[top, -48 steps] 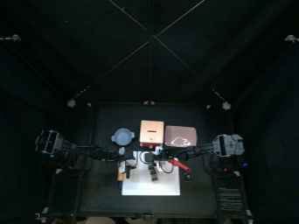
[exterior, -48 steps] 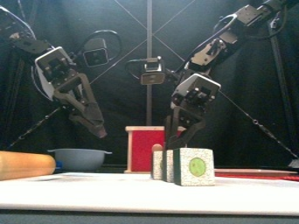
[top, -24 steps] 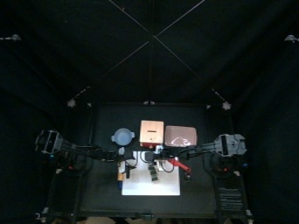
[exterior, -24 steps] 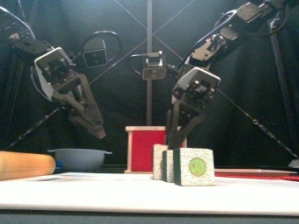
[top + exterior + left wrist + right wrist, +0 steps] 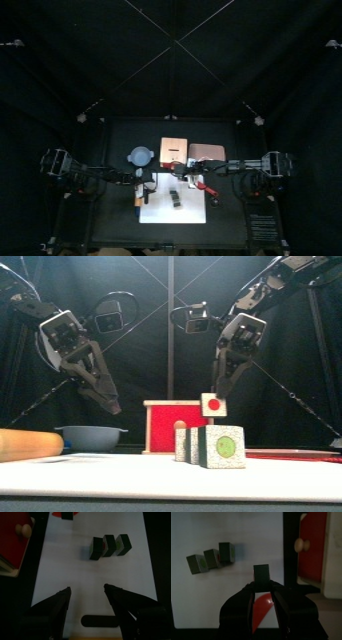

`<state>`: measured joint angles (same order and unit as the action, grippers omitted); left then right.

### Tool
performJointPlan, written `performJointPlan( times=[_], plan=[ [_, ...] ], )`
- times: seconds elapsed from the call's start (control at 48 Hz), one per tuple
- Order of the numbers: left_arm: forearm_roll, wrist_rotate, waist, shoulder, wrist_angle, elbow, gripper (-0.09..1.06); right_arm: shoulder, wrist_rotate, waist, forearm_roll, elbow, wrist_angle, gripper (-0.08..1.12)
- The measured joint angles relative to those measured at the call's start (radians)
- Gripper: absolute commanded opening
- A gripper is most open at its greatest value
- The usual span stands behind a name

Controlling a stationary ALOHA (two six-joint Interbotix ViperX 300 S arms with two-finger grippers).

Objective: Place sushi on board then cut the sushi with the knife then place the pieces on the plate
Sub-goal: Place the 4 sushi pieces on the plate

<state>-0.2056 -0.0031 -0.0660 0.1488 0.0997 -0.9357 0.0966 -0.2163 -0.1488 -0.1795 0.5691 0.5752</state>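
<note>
- The black table (image 5: 131, 130) carries 4 things for certain.
- A white board (image 5: 175, 203) lies flat toward the front, near the middle.
- Behind it, 3 things stand in a row: a blue-grey bowl (image 5: 140, 155) on the left, a wooden box (image 5: 174, 149) with a red drawer front, and a pink tray (image 5: 210, 150) on the right.
- A tan toy (image 5: 27, 443) lies at the board's left edge.

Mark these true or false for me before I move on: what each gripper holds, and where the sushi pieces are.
1. The right gripper holds one sushi piece in the air, clear of the white board. True.
2. The left gripper is shut on a knife. False: its jaws are open and empty above the board.
3. Three sushi pieces stand together on the board. True.
4. The held piece lies on the pink tray. False: it hangs in the gripper, touching no surface.
</note>
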Motion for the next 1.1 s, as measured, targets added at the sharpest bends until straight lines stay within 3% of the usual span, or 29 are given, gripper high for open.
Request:
performJointPlan(
  times=[0.229, 0.562, 1.104],
  plan=[
    [0.0, 0.0, 0.002, 0.0, -0.002, 0.0, 0.91, 0.132, 0.0, -0.069, -0.006, 0.089, 0.014, 0.55],
    [0.0, 0.003, 0.006, 0.0, -0.002, 0.0, 0.91, 0.213, 0.0, -0.199, -0.002, 0.213, 0.021, 0.55],
    [0.0, 0.005, 0.02, 0.0, -0.008, -0.005, 0.91, -0.003, -0.002, -0.382, 0.074, 0.161, -0.037, 0.55]
  ],
)
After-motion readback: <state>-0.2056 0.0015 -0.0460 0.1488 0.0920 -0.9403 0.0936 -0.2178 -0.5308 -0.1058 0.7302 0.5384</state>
